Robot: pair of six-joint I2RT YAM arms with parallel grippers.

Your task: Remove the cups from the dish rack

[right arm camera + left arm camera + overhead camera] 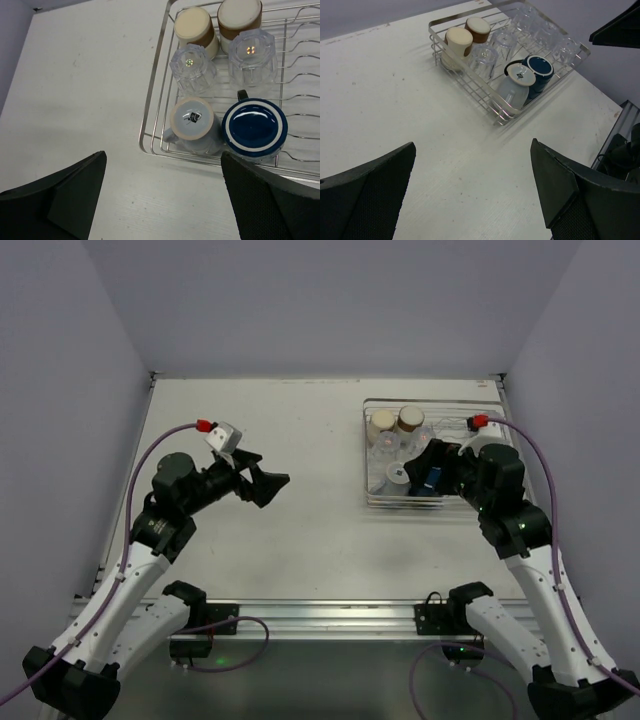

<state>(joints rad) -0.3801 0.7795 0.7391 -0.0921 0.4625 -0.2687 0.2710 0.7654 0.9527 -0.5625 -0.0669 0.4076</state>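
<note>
The silver wire dish rack (440, 403) stands at the table's right. Several cups sit upside down in it: two brown cups with cream tops (196, 29), clear glass tumblers (192, 67), a light blue-grey mug (194, 122) and a dark navy mug (255, 129). My right gripper (432, 468) hovers open over the rack's near end, above the two mugs and holding nothing; in its wrist view, the right gripper (163, 160) frames bare table just outside the rack's corner. My left gripper (265, 485) is open and empty in mid-table, well left of the rack (470, 85).
The rack's wavy plate tines (300, 65) fill its right half. White table (280, 430) lies between the rack and the left arm. A metal rail (330, 615) runs along the near edge, and grey walls enclose the other sides.
</note>
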